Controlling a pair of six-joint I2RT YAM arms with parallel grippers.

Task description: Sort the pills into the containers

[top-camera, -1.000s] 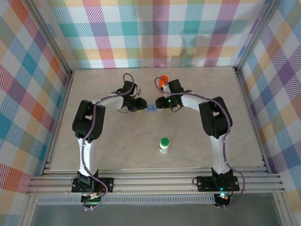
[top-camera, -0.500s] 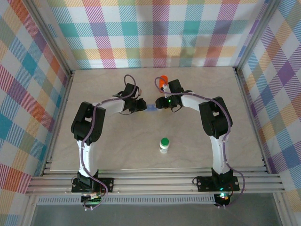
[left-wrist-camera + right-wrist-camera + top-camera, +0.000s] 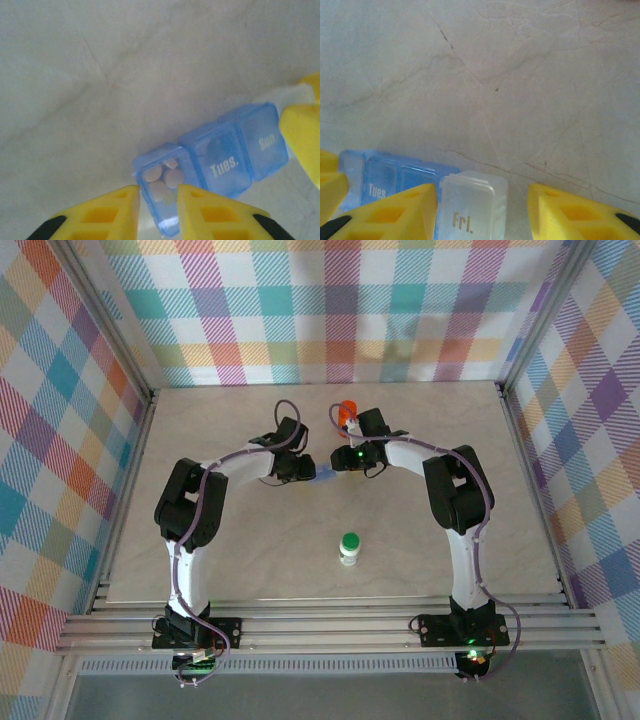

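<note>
Nearest you, the green-capped bottle (image 3: 348, 548) is standing aside. At mid-table you are opening the left gripper over the pill-box (image 3: 225, 160) end, with pills (image 3: 162, 177) lying in its open cell. The right gripper (image 3: 481, 190) is straddling the Fri. cell (image 3: 470, 205), part-open and gripping nothing. Judged step: working at the box. The next pill is likely calling for fine alignment.

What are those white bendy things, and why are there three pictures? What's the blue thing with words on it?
They are two robot arms, a left arm and a right arm, bolted to a table. One picture looks down from above. The other two come from small cameras on the arms' wrists, so you see their yellow fingers up close. The blue thing is a pill box with day names on it. One compartment holds pale pills. An orange bottle and a green-capped white bottle stand nearby. The left fingers sit close together at the box's end; they don't pinch it. The right fingers stand apart around the clear "Fri." part.
</note>
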